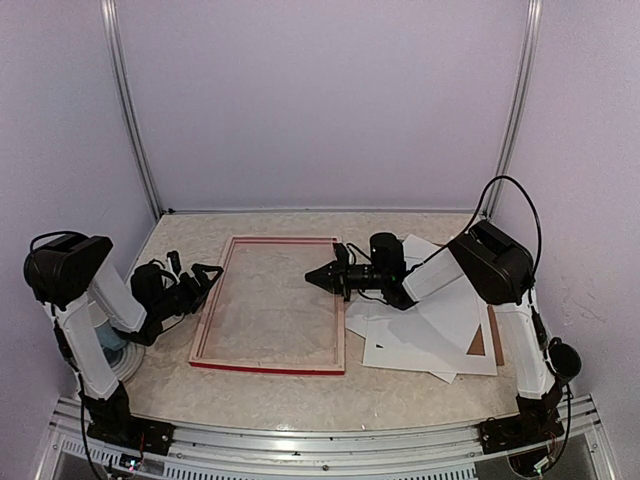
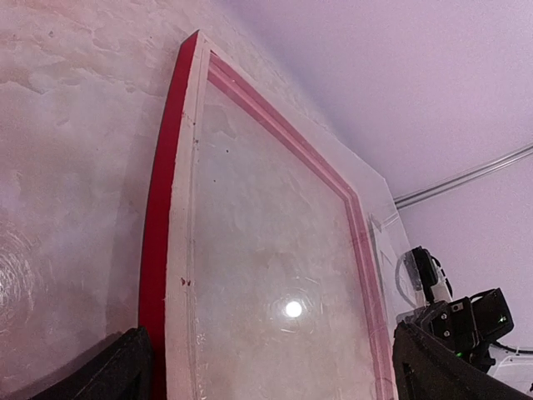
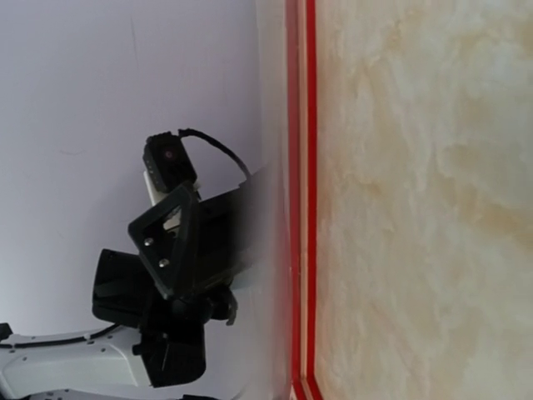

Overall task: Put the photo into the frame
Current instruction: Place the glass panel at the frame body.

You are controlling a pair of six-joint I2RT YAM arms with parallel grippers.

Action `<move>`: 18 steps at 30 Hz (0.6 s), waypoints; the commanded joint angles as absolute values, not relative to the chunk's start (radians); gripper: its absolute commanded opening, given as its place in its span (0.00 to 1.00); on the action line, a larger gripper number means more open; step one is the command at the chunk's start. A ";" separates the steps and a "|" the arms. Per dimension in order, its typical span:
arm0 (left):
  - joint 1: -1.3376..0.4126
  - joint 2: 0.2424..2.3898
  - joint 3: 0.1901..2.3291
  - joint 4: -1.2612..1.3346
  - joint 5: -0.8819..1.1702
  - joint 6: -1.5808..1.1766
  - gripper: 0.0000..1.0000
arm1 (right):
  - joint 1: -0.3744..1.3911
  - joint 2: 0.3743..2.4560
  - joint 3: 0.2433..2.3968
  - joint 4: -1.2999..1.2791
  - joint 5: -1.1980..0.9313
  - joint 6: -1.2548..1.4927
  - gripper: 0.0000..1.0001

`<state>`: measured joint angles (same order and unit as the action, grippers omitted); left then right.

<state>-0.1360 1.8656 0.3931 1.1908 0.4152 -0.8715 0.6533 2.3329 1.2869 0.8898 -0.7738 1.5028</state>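
1. The left pincer [image 1: 195,268] stands wide, its two fingers spread with nothing between them.
2. Just ahead of its tips the frame [image 1: 268,365] lies flat on the table [image 1: 260,400], pale wood side up, with red showing along the outer edge. The frame's left rail is just beside the nearer finger.
3. In the left wrist view, the red edge and pale rail run away from between the fingers. The clear pane lies to the right of the rail, and the mottled tabletop shows through it.
4. The right pincer [image 1: 315,277] is closed to a point and holds nothing. It points toward the left pincer, its tip over the frame's clear pane. Whether it touches the frame cannot be told.
5. Behind the right pincer, beneath its wrist and forearm, overlapping white sheets [image 1: 430,330] lie spread just beside the frame's right rail. All show white, so which one is the photo cannot be told.
6. Farther back still, a brown hardboard panel [image 1: 496,335] peeks out from under those sheets.
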 commanded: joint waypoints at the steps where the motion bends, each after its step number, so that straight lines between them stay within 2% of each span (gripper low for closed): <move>1: -0.129 1.881 0.376 1.207 0.443 -0.881 0.99 | 0.657 2.359 1.282 0.940 -0.749 1.479 0.00; 18: -0.126 1.913 0.374 1.257 0.464 -0.912 0.99 | 0.648 2.342 1.281 0.921 -0.726 1.440 0.00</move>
